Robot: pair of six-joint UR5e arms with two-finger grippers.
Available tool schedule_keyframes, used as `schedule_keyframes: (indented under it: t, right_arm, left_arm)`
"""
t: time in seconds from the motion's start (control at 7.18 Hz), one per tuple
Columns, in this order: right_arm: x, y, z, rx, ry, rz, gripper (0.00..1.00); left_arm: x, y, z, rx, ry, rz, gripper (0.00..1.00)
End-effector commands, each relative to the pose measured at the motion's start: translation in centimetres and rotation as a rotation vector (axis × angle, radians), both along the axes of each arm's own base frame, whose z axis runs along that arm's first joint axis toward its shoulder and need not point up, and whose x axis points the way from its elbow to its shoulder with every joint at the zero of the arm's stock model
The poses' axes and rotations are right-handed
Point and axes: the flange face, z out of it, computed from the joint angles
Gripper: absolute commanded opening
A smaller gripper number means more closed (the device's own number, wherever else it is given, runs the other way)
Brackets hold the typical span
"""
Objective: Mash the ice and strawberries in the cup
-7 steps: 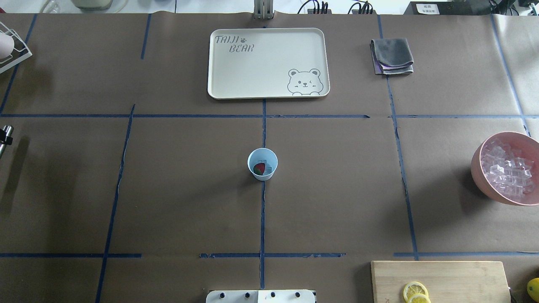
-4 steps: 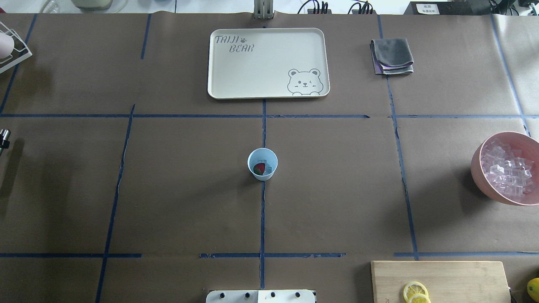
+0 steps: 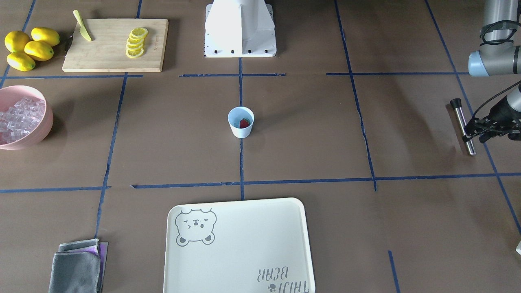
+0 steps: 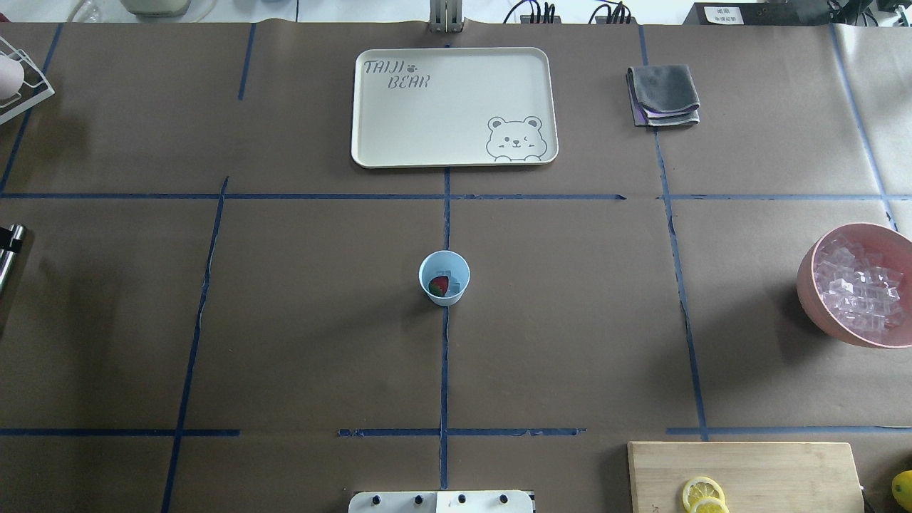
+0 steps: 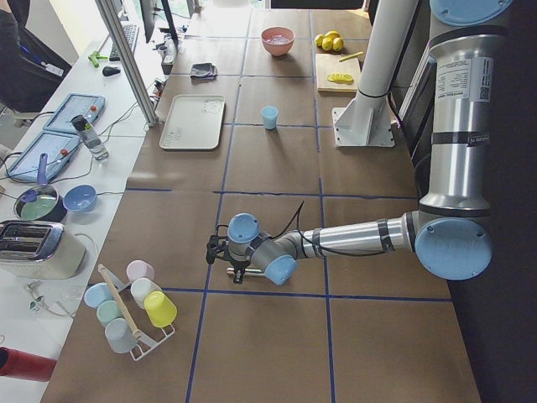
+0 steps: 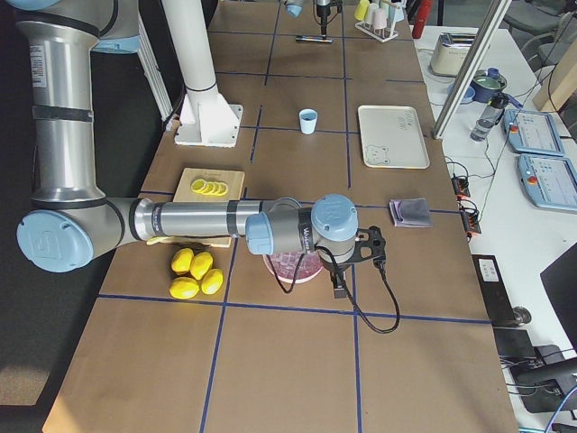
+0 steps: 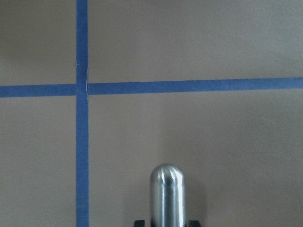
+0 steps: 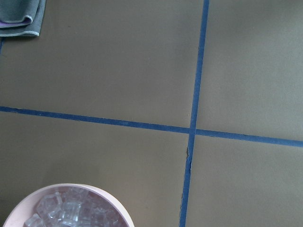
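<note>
A small pale-blue cup sits in the middle of the brown tabletop, with a red strawberry and clear ice cubes inside. At the left edge, the left claw is opening around a shiny metal rod. The right claw is near the right edge; I cannot tell if it is open.

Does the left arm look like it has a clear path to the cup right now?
Probably yes: nothing stands between the left gripper, opening around the metal rod, and the cup.

One cup holds one strawberry. On the counter I count one tray, one pink bowl, one cutting board, four lemons and one metal rod.
</note>
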Motion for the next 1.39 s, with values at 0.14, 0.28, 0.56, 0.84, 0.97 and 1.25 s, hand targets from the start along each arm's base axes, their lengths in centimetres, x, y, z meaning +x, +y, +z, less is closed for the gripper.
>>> schedule_keyframes:
  t: [0.14,0.28,0.56,0.84,0.97,1.25]
  right_arm:
    - [0.0,-0.1,-0.5,0.012,0.002,-0.001,1.0]
    - [0.0,-0.4,-0.8,0.018,0.002,-0.001,1.0]
    - [0.0,-0.6,-1.0,0.021,0.004,-0.001,1.0]
    - [0.0,-0.6,-0.8,0.018,0.004,-0.001,1.0]
    - [0.0,-0.6,-0.7,0.016,0.004,-0.001,1.0]
    - [0.0,-0.6,-0.6,0.012,0.002,-0.001,1.0]
  left_arm:
    - [-0.1,-0.9,-0.8,0.019,-0.014,-0.011,1.0]
    - [0.0,-0.7,-1.0,-0.009,0.021,0.035,1.0]
    - [-4.4,-2.0,-3.1,0.01,-0.005,0.097,1.0]
    - [-11.2,-3.1,-6.2,0.017,-0.068,0.153,1.0]
    - [-13.5,-2.9,-7.0,0.02,-0.082,0.183,1.0]
    - [-16.9,-2.1,-6.3,0.004,-0.068,0.181,1.0]
